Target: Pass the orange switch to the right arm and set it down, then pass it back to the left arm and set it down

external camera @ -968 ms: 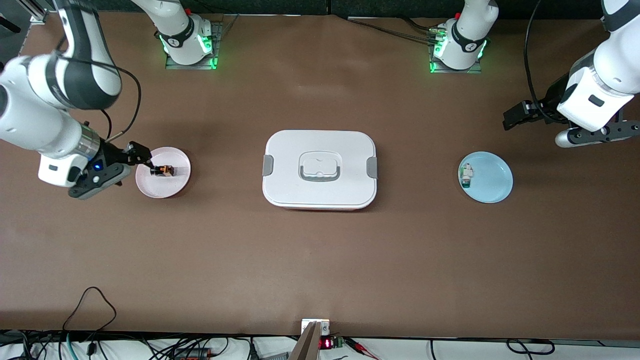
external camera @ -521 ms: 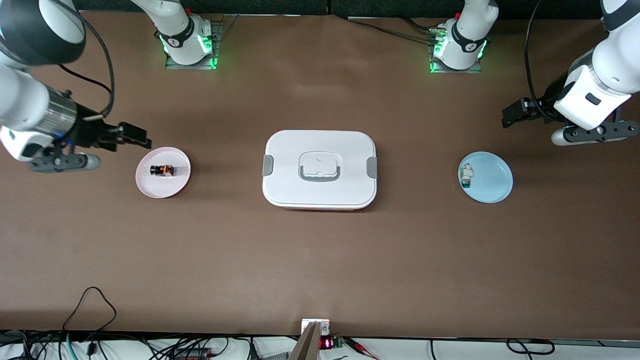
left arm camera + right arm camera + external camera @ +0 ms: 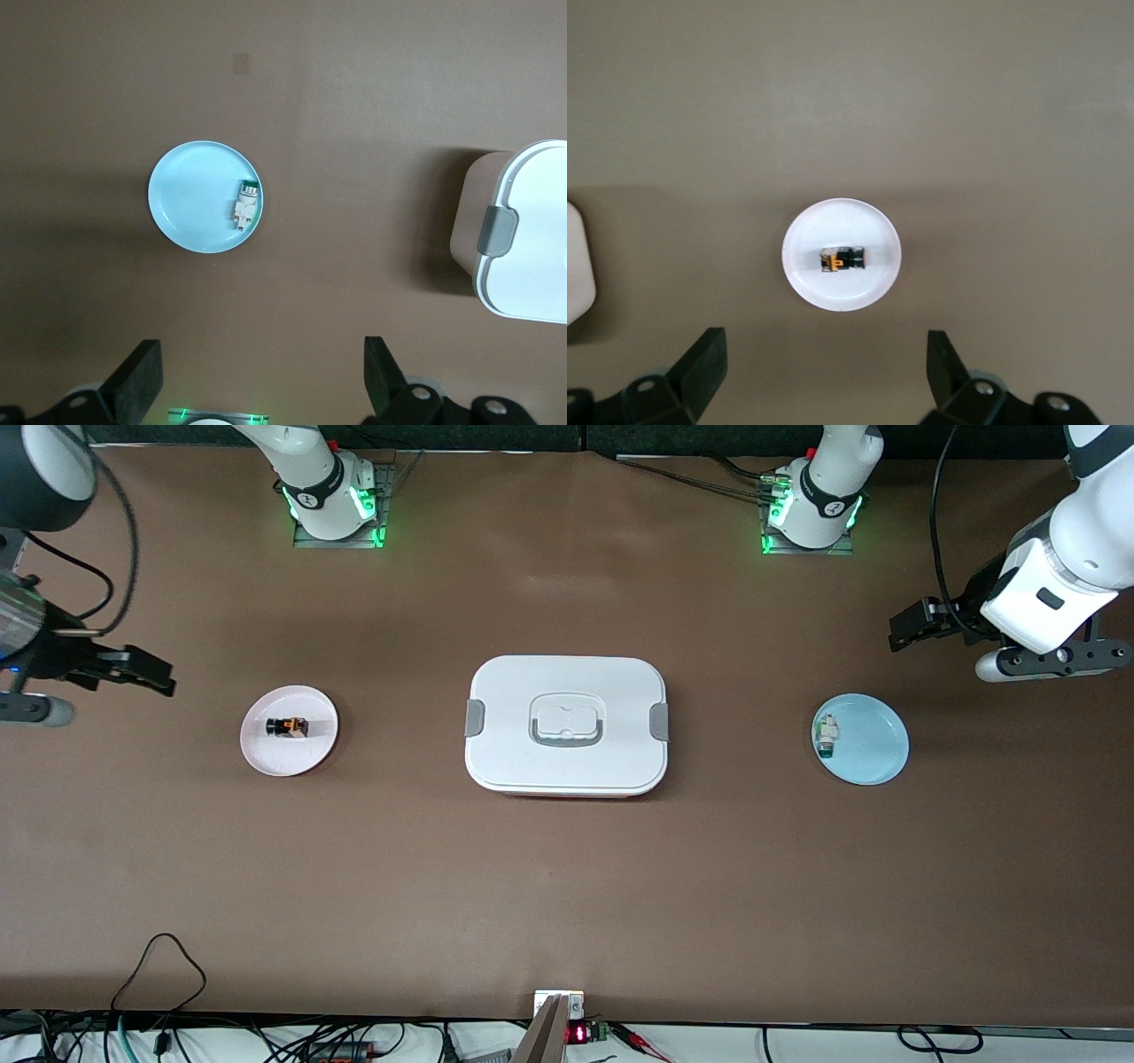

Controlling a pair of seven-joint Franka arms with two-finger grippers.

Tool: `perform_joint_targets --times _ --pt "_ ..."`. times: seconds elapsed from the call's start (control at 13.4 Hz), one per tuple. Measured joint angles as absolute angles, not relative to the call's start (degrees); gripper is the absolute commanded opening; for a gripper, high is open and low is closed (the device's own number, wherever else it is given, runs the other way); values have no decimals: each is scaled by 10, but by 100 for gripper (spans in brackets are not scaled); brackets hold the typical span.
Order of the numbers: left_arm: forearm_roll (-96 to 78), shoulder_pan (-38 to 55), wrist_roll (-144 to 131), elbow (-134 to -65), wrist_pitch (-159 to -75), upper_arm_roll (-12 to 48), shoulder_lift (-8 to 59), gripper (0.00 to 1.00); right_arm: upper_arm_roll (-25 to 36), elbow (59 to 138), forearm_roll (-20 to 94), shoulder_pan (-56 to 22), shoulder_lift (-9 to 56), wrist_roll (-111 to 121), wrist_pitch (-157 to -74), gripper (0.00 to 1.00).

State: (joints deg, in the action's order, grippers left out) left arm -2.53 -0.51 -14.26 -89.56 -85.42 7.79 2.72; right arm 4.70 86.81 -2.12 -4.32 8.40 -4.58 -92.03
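Note:
The orange switch [image 3: 288, 727] lies on a pale pink plate [image 3: 266, 755] toward the right arm's end of the table. My right gripper [image 3: 158, 677] hangs open and empty over the bare table past that plate, toward the table's end. In the right wrist view the switch [image 3: 843, 259] sits in the plate [image 3: 799, 266], well ahead of the open right gripper [image 3: 824, 359]. The white box [image 3: 566, 724] stands mid-table between the two plates. My left gripper [image 3: 902, 634] waits open and empty above the table at the left arm's end; its own view shows the left gripper [image 3: 263, 367] wide apart.
A light blue plate [image 3: 877, 753] with a small white-and-green component [image 3: 827, 735] sits toward the left arm's end. The left wrist view shows that plate [image 3: 182, 199] and the box's latch end [image 3: 532, 239]. Cables [image 3: 159, 965] lie along the table's front edge.
My right gripper has pulled back from the pink plate toward the table's end, leaving the switch lying on the plate. The left arm has hardly moved.

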Motion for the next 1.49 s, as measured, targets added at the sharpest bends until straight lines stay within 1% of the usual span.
perform_joint_targets --times 0.22,0.37,0.6,0.89,1.19,1.27,1.42,1.49 --pt "-25 -5 -142 -896 -854 78 27 100 65 867 -24 -34 84 -48 -911 100" --pt "-25 -5 -142 -896 -854 78 27 100 68 867 -24 -18 84 -46 -911 100" --pt "-25 -5 -142 -896 -854 79 27 100 66 874 -24 -15 85 -19 -909 100" --pt "-25 -5 -142 -896 -854 79 27 100 26 890 -24 19 85 -12 -924 100" --pt "-25 -5 -142 -896 -854 79 27 100 11 895 -25 20 78 -12 -930 100" --pt "-25 -5 -142 -896 -854 79 27 100 10 907 -25 20 67 -12 -940 100" --pt "-25 -5 -142 -896 -854 79 27 100 10 963 -25 20 27 -12 -975 100" --pt "-25 -5 -142 -896 -854 79 27 100 11 988 -25 21 6 -12 -977 100"
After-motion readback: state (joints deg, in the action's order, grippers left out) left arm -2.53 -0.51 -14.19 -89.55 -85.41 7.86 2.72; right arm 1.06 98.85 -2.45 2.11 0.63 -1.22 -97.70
